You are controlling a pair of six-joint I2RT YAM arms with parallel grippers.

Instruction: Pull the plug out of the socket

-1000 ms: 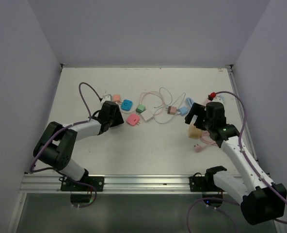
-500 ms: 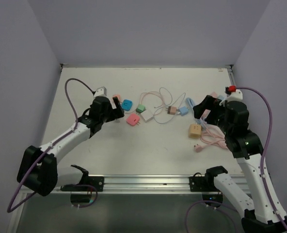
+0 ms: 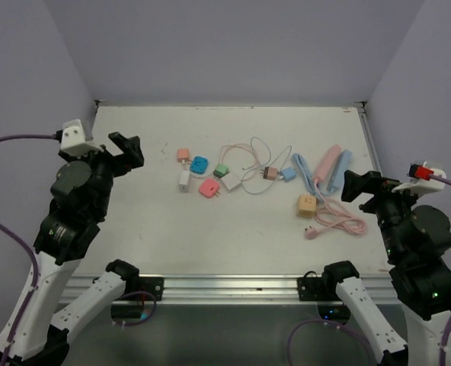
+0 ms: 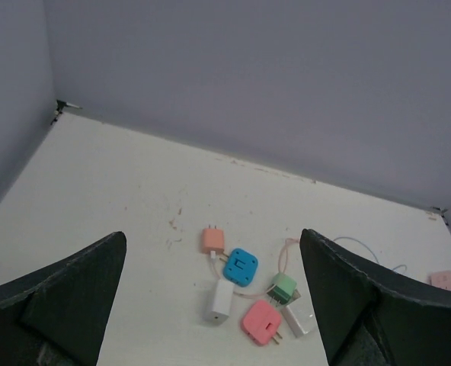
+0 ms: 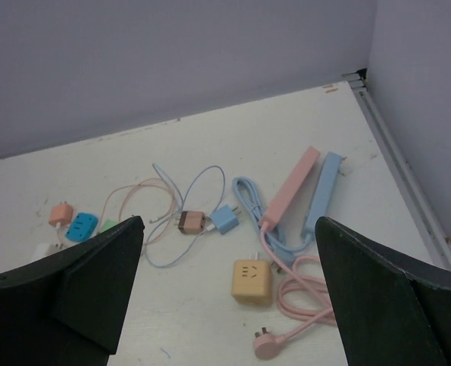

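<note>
Several plugs and adapters lie mid-table. A green plug [image 3: 222,171] sits against a white adapter [image 3: 231,181]; in the left wrist view the green plug [image 4: 284,288] seems pushed into the white adapter [image 4: 297,320]. A brown adapter [image 5: 194,222] lies beside a blue plug [image 5: 225,219]. A yellow cube socket [image 3: 306,205] lies alone and also shows in the right wrist view [image 5: 253,280]. My left gripper [image 3: 125,147] is open, empty and high above the table's left side. My right gripper [image 3: 363,187] is open, empty and high at the right.
An orange plug [image 3: 183,155], a blue square adapter [image 3: 199,164], a white charger [image 3: 183,179] and a pink adapter [image 3: 209,187] lie left of centre. A pink power strip [image 3: 326,166], a blue power strip [image 3: 340,169] and a coiled pink cable [image 3: 340,223] lie at right. Walls enclose three sides.
Both arms have risen from the table and drawn back to the sides. The right gripper has left the yellow cube socket, which stays on the table.
</note>
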